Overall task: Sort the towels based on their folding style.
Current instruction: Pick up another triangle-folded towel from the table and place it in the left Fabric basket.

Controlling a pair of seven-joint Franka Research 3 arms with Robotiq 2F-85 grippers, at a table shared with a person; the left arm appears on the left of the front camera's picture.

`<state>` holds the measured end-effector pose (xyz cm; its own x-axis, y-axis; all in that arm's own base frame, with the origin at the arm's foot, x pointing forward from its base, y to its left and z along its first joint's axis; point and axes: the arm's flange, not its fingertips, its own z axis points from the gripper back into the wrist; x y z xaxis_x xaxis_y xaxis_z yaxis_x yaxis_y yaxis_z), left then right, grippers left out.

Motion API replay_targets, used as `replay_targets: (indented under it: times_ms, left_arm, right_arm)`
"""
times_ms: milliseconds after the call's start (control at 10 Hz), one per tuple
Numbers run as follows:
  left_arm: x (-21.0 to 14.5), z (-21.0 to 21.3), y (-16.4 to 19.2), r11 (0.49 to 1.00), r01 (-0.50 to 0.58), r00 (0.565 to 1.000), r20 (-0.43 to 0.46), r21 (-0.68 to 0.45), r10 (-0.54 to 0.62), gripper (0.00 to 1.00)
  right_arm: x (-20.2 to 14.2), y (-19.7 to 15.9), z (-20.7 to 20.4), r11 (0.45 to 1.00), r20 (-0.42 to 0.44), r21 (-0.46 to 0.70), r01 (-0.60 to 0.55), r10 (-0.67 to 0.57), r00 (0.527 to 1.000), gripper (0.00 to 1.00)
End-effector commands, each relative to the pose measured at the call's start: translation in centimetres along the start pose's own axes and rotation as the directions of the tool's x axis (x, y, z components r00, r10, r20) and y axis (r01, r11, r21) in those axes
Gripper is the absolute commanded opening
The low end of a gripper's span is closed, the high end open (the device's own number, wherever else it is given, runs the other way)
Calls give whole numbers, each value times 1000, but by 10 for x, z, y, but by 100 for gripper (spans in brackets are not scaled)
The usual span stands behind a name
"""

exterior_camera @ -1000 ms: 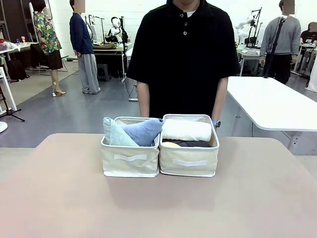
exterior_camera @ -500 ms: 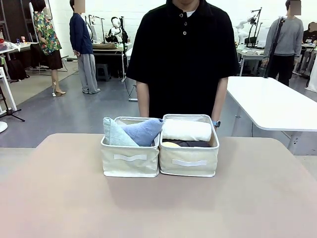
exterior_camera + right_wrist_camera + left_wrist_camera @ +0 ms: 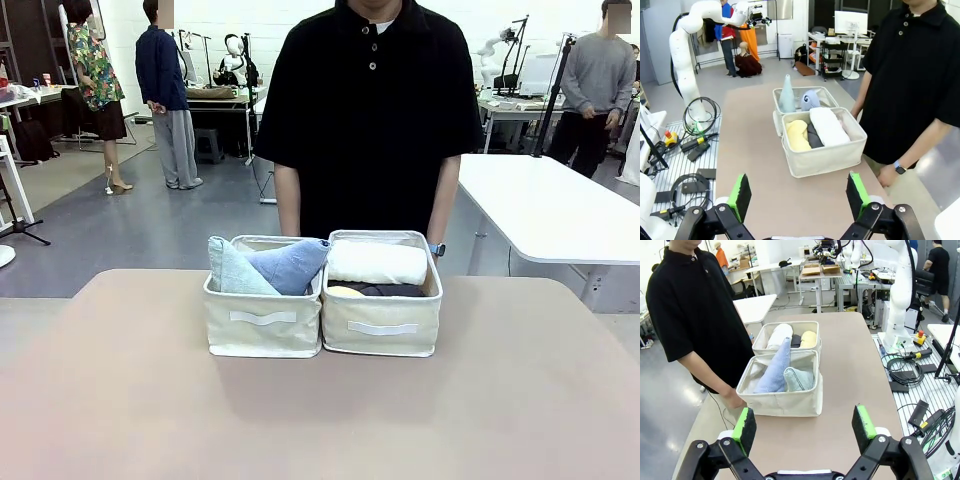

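Note:
Two beige fabric bins stand side by side at the table's far middle. The left bin [image 3: 262, 330] holds a pale green cone-fold towel [image 3: 232, 270] and a light blue cone-fold towel [image 3: 290, 264]. In the right bin [image 3: 382, 328] a white rolled towel [image 3: 377, 263] lies beside a dark grey roll [image 3: 392, 290], with a yellow roll on the grey one's other side. The wrist views show the same towels: blue [image 3: 774, 375], green [image 3: 798, 379], white [image 3: 829, 126], yellow [image 3: 796, 135]. My left gripper [image 3: 804, 424] is open above the table, well short of the bins. My right gripper [image 3: 798, 196] is open too, with nothing between its fingers.
A person in a black shirt [image 3: 368, 110] stands right behind the bins, hands down at the table's far edge. A white table [image 3: 560, 210] stands at the back right. Cables and an arm base [image 3: 900, 335] sit beside the table.

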<state>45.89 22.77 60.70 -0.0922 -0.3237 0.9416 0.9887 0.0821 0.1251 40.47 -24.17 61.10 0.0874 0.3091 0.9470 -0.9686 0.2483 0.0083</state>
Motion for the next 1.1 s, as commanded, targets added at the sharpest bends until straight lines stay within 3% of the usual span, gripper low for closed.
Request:
replay_targets:
  times_ms: [0, 1000]
  left_arm:
    - [2, 0, -2, 1000, 5, 1000, 14, 4, -5, 100]
    - [2, 0, -2, 1000, 5, 1000, 14, 4, -5, 100]
  right_arm:
    - [-1, 0, 1, 1000, 30, 3, -5, 5, 1000, 100]
    - [-1, 0, 1, 1000, 30, 3, -5, 5, 1000, 100]
